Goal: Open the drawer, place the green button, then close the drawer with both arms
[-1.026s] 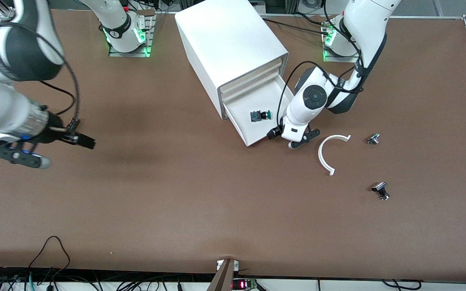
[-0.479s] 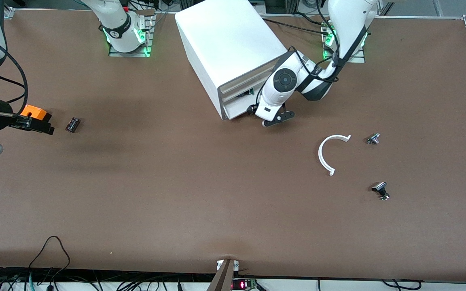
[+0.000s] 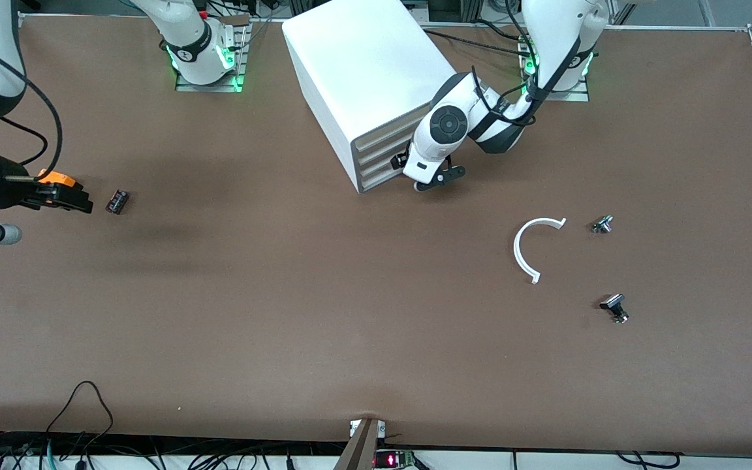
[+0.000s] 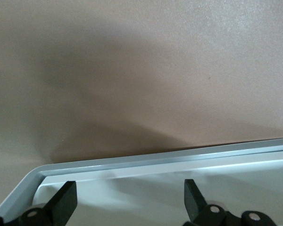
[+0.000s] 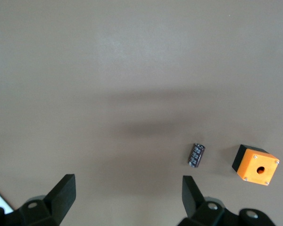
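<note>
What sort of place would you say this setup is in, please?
Probably a robotics lab: two white arms bolted to a brown table, a white cabinet between them, and loose cables along the table's edge.

We see the cabinet (image 3: 376, 85) as the one tall obstacle, its drawer (image 3: 382, 171) flush with the three above, the left gripper (image 3: 429, 177) spread wide against its front; toward the left arm's end a white arc (image 3: 531, 248) and two small metal parts (image 3: 602, 224) (image 3: 615, 308) dot the table (image 3: 324, 313); under the splayed right gripper (image 3: 56, 199) sit an orange box (image 5: 256, 165) and a dark cylinder (image 5: 196, 154); between these lies broad bare tabletop.
</note>
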`<state>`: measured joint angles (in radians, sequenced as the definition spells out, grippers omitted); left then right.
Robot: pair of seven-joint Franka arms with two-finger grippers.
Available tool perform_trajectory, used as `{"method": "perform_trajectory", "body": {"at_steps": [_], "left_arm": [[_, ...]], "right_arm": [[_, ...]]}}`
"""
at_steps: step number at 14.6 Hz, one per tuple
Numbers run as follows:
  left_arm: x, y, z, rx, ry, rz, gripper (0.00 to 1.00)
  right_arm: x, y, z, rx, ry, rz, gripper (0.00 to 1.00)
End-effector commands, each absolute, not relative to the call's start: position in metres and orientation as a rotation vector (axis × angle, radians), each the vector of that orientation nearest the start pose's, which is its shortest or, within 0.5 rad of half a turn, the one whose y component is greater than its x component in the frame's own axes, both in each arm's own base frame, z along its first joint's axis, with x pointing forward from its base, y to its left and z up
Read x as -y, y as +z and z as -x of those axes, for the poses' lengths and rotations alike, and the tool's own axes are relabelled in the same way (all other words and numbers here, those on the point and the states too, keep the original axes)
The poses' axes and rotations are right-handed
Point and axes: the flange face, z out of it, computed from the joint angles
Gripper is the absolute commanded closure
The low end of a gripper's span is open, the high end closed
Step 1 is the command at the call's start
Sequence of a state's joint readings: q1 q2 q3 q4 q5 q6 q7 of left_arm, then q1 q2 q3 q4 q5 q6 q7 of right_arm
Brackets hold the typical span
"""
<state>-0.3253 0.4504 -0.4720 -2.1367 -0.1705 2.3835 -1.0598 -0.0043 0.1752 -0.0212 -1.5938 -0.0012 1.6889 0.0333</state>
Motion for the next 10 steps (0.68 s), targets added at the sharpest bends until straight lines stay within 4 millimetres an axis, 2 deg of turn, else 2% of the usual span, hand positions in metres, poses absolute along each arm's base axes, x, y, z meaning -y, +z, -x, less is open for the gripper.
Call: {"method": "perform_trajectory", "body": {"at_steps": [1, 3, 5, 7, 10], "left_arm": [[0.348, 0.234, -0.438, 0.838, 0.485, 3.082, 0.0], [0.298, 0.262, -0.489, 0.874, 0.37, 3.139, 0.0], [0.254, 0.287, -0.518, 0.745, 0.279, 3.206, 0.0], [0.209, 0.32, -0.538, 0.676, 0.18, 3.243, 0.0], [0.139, 0.391, -0.555, 0.464, 0.134, 3.272, 0.0]], "right_arm": [[0.014, 0.526, -0.577, -0.06, 0.075, 3.158, 0.0], [0.017, 0.522, -0.579, -0.059, 0.087, 3.159, 0.0], [0.018, 0.524, -0.58, -0.017, 0.076, 3.171, 0.0], [0.016, 0.531, -0.582, -0.026, 0.052, 3.183, 0.0], [0.031, 0.536, -0.584, -0.053, 0.036, 3.176, 0.0]]}}
